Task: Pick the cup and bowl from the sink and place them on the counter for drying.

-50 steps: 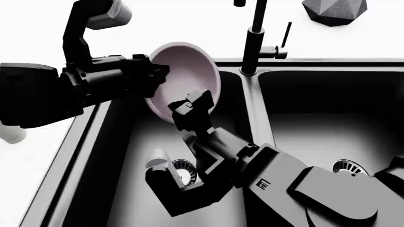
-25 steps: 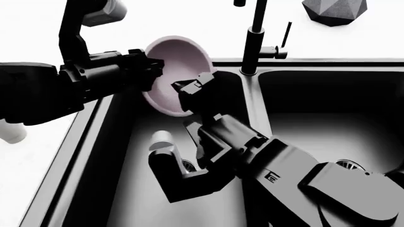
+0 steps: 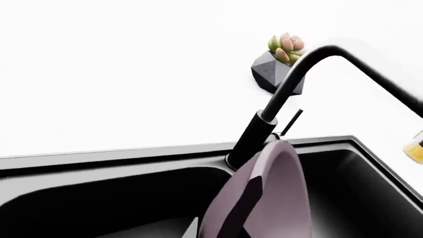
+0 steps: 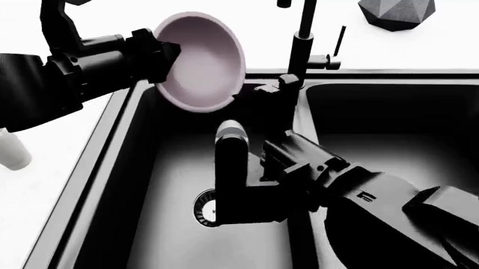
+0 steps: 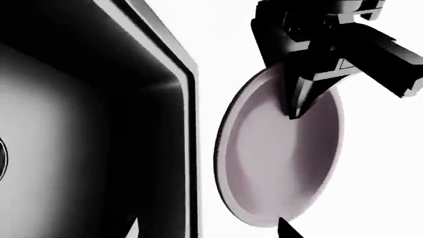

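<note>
Bowl: the pale pink bowl point(image 4: 198, 60) hangs tipped on edge over the back left corner of the sink point(image 4: 150, 185), its hollow facing the camera, part of it already past the sink's back rim.
Left gripper: the left gripper point(image 4: 161, 53) pinches the bowl's rim at the bowl's left side; in the right wrist view one dark finger point(image 5: 300, 96) lies across the inner face, so the jaws are closed on the rim.
Right gripper: the right gripper point(image 4: 279, 88) sits just right of the bowl near the faucet point(image 4: 299, 45), apart from the bowl; whether its jaws are parted or closed, I cannot tell.
Key relation: the counter point(image 4: 224, 22) lies behind and to the left of the bowl; the left arm alone carries it and is the nearer one.
Axis: the bowl's face is near vertical, so it probably has to be rolled level before setting down.
Surface: bare white counter, flat.
Room: wide to the left and back; the faucet and the faceted planter point(image 4: 396, 12) stand to the right, well apart from that side.
Cup: the white cup point(image 4: 10, 150) appears to stand on the counter left of the sink, at the view's edge.
Risk: a thin rim pinch may slip while rotating.
</note>
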You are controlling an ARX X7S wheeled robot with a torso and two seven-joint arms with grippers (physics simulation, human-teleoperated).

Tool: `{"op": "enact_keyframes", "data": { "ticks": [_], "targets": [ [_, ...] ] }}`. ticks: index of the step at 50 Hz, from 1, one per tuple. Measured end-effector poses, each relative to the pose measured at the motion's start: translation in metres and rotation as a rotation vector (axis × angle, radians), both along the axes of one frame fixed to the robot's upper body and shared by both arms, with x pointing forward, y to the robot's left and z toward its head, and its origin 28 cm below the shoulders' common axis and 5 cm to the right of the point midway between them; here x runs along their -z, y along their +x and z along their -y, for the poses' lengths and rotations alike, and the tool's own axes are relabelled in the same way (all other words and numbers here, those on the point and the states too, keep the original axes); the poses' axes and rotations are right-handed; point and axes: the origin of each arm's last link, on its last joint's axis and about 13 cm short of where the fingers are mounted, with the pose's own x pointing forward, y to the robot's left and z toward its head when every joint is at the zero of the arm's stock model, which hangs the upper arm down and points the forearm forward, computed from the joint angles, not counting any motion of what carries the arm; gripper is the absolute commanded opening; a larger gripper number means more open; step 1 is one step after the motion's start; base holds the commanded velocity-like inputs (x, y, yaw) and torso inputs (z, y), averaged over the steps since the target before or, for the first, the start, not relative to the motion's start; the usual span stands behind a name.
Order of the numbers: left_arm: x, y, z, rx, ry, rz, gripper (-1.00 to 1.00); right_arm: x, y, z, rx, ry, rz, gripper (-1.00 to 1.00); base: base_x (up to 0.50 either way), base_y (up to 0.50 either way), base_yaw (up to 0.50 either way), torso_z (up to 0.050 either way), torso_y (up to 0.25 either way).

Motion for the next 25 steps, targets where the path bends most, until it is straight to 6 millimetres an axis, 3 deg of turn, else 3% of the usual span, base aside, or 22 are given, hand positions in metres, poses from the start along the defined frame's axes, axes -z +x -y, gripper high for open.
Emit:
{"op": "enact_keyframes", "data": {
  "ticks": [10, 25],
  "targets": [
    [-0.002, -0.004, -0.003, -0.022, -0.025, 0.014, -1.0, -0.009, -0.015, 0.019, 0.009, 0.262, -0.159, 1.0, 0.0, 0.0, 0.0, 0.0, 0.0],
    [-0.01, -0.016, -0.008, -0.06, -0.042, 0.054, -1.0, -0.012, -0.037, 0.067, 0.113, 0.839, -0.37, 1.0, 0.0, 0.0, 0.0, 0.0, 0.001]
  ]
}}
